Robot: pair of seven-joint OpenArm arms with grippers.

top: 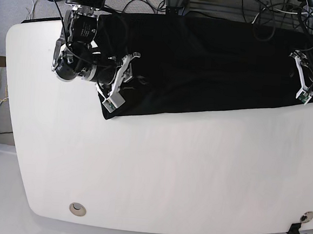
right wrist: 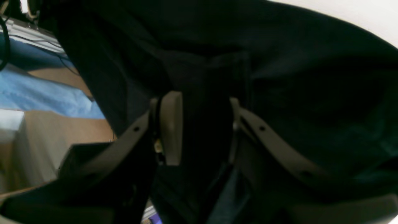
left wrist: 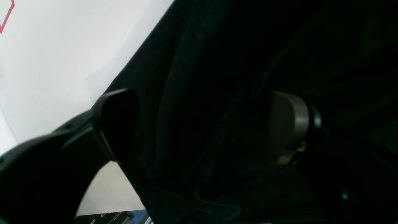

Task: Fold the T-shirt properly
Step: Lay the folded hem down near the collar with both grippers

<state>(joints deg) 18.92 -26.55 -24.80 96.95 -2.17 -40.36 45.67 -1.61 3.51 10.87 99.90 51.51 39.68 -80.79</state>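
T-shirt (right wrist: 295, 77) — between right fingers (right wrist: 170, 127)

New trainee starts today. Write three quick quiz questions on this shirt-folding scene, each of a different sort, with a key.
1. True or false: the T-shirt lies at the table's far edge.
2. Which gripper has black cloth between its fingers? A) left gripper B) right gripper C) neither
3. Fill in: the shirt side facing up shows no ____.

Key:
1. True.
2. B; the right wrist view shows cloth between the fingers, while the left gripper's jaws stand wide.
3. Print; only plain black shows.
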